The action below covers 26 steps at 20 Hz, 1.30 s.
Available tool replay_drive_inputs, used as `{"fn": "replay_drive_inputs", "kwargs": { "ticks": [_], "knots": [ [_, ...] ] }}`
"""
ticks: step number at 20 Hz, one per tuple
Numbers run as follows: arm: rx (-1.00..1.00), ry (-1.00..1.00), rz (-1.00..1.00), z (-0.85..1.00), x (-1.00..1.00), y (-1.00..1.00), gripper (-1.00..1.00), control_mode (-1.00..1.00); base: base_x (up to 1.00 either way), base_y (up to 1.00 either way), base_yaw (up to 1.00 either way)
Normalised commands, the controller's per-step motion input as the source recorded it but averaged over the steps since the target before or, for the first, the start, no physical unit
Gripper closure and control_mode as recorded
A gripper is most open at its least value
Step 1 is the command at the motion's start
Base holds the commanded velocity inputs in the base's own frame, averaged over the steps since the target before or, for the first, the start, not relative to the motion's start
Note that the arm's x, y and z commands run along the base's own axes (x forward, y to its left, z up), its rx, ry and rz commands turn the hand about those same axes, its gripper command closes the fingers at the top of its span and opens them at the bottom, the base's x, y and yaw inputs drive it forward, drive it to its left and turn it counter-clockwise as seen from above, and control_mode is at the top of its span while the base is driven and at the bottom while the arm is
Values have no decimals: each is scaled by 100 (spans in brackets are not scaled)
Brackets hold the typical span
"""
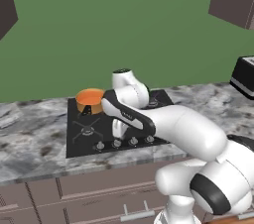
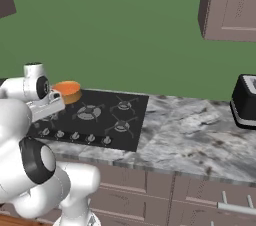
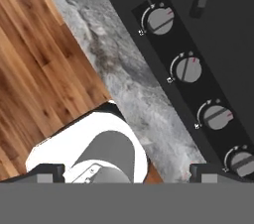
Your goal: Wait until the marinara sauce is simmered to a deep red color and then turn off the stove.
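1. Hand view, bottom edge: the gripper (image 3: 127, 173) has its fingertips spread wide, nothing between them, hanging over the marble surface (image 3: 124, 89) edge.
2. Four silver knobs (image 3: 186, 69) run diagonally down the right side.
3. Left base view: stove (image 1: 84, 136) sits mid-frame.
4. Marinara sauce (image 1: 90, 95) looks orange-red, upper left of the stove.
5. Toaster (image 1: 244, 75) far right.

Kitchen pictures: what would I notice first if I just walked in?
The big white robot arm bending over the black stove grabs your eye first. Then the bright orange pot of marinara sauce at the stove's back left corner, and the silver knobs in a row along its front edge.
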Motion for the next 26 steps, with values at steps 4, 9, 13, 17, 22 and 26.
{"fn": "replay_drive_inputs", "kwargs": {
  "ticks": [4,9,13,17,22,26],
  "knots": [
    [5,-2,11,-30,4,-2,-100,-100,0,0,0],
    [1,0,6,-23,16,0,-100,-100,0,0,0],
    [0,0,3,-19,12,0,-100,-100,0,0,0],
    [0,0,0,-18,9,0,-100,-100,0,0,0],
    [0,0,0,-11,7,4,-100,-100,0,0,0],
    [0,0,0,-16,3,4,-100,-100,0,0,0]
  ]
}}
